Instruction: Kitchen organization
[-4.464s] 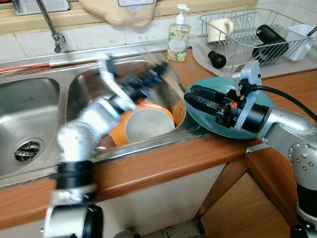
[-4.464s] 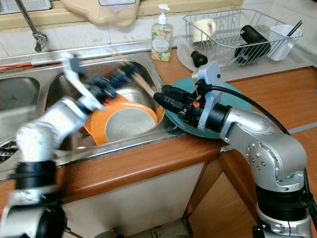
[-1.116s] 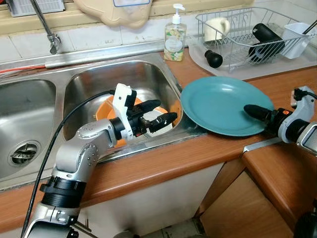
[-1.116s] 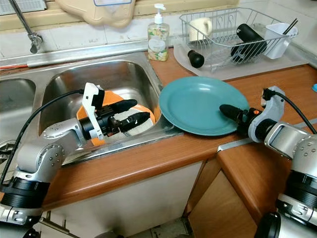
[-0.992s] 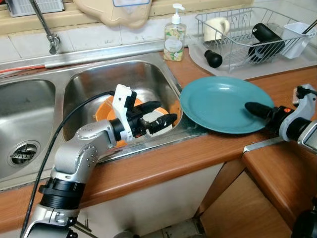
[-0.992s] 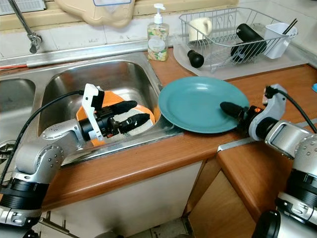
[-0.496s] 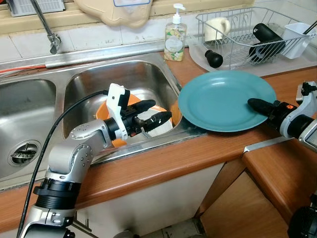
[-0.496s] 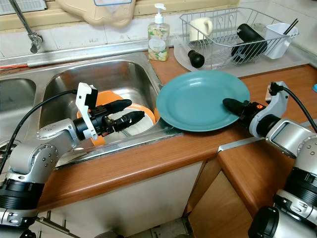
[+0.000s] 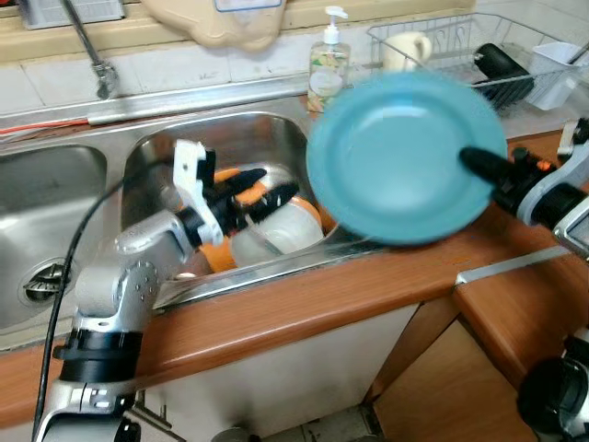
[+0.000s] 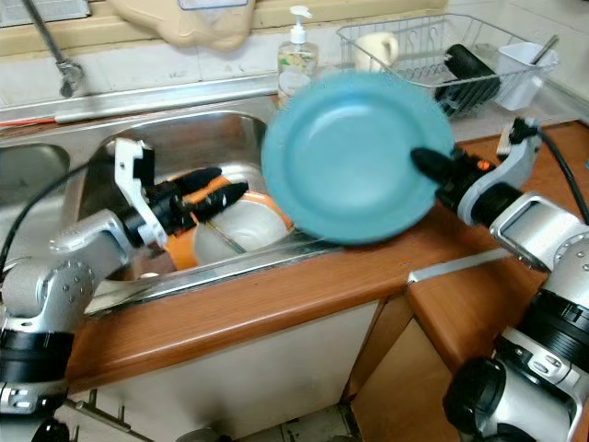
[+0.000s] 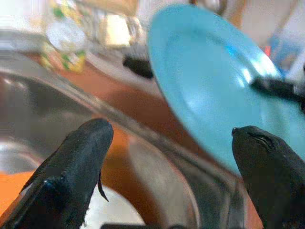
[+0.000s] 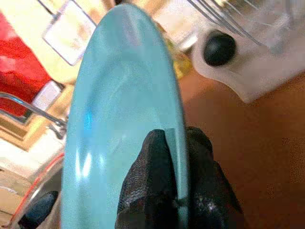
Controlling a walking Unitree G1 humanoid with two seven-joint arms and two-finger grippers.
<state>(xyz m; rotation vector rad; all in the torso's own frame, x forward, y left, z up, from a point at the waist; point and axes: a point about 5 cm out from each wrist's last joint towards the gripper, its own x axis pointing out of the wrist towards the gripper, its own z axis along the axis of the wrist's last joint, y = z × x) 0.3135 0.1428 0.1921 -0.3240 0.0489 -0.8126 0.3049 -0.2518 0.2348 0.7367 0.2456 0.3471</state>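
A large teal plate (image 9: 400, 157) is lifted off the wooden counter and tilted up on edge, blurred with motion. My right gripper (image 9: 480, 166) is shut on its right rim; the right wrist view has both fingers (image 12: 147, 181) pinching the plate's edge (image 12: 124, 124). In the right basin of the steel sink (image 9: 166, 152) lies an orange bowl (image 9: 216, 253) with a pale inside (image 9: 276, 239). My left gripper (image 9: 262, 189) hovers open just above that bowl, nothing between its fingertips (image 11: 81, 157).
A soap bottle (image 9: 328, 60) stands behind the sink. A wire dish rack (image 9: 460, 55) with a mug, a black bottle and a white cup sits at the back right. The tap (image 9: 87, 46) rises at the back left. The counter's front edge runs below.
The right gripper has raised the teal plate off the counter and tipped it upright, swinging it left over the sink's edge. The left gripper drew back slightly over the bowl.
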